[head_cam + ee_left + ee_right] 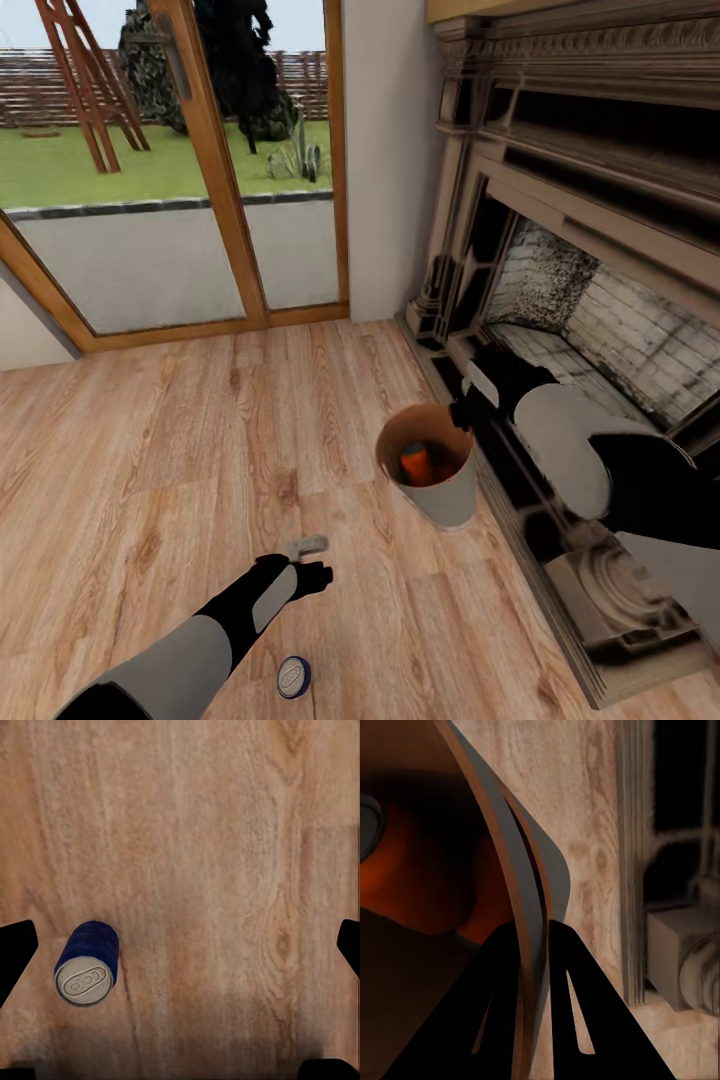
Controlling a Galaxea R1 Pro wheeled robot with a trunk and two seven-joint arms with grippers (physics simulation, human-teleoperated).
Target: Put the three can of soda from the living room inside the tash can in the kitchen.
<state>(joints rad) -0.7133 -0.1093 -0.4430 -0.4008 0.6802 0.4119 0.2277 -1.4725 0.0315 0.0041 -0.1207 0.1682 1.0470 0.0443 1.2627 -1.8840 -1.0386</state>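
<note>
A grey trash can (pixel 436 470) with a tan inside stands on the wooden floor (pixel 150 440), close beside the dark ornate fireplace (pixel 560 300). An orange soda can (pixel 417 463) lies inside it. The right gripper (pixel 535 945) is closed on the bin's rim, one finger inside the wall and one outside. The left gripper (pixel 306 548) hovers over open floor with its fingers spread wide, holding nothing. A blue soda can (pixel 88 964) stands upright on bare boards near it. Wood-framed glass doors (pixel 170 170) stand beyond, with broad clear floor between.
</note>
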